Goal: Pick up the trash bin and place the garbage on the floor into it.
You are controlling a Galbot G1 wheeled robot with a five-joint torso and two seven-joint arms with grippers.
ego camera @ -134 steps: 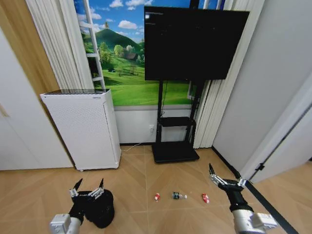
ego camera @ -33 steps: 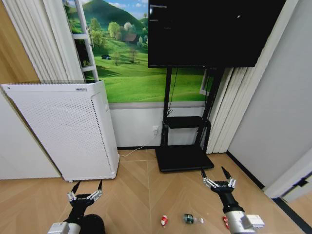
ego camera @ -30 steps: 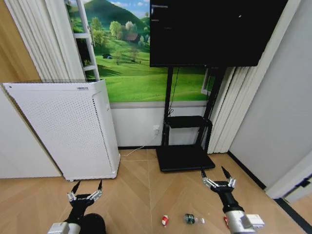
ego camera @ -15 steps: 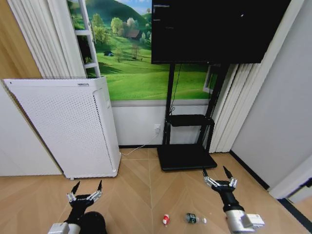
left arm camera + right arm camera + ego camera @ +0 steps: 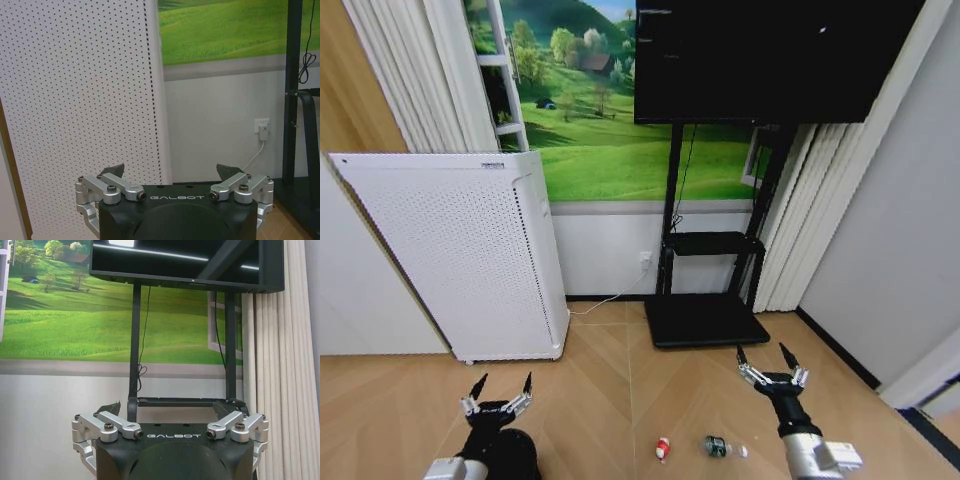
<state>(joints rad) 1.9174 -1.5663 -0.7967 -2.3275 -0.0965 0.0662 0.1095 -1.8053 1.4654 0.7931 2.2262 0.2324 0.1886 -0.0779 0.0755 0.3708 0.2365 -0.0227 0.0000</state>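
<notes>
left gripper (image 5: 500, 392) spread above trash bin (image 5: 516, 455)

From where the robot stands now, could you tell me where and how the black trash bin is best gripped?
Probably by its upper rim, from above. The trash bin stands on the floor right under the open left gripper, its top partly hidden by that arm. A round, tapered wall offers little to pinch from the side, so a finger inside the rim seems safer.
</notes>
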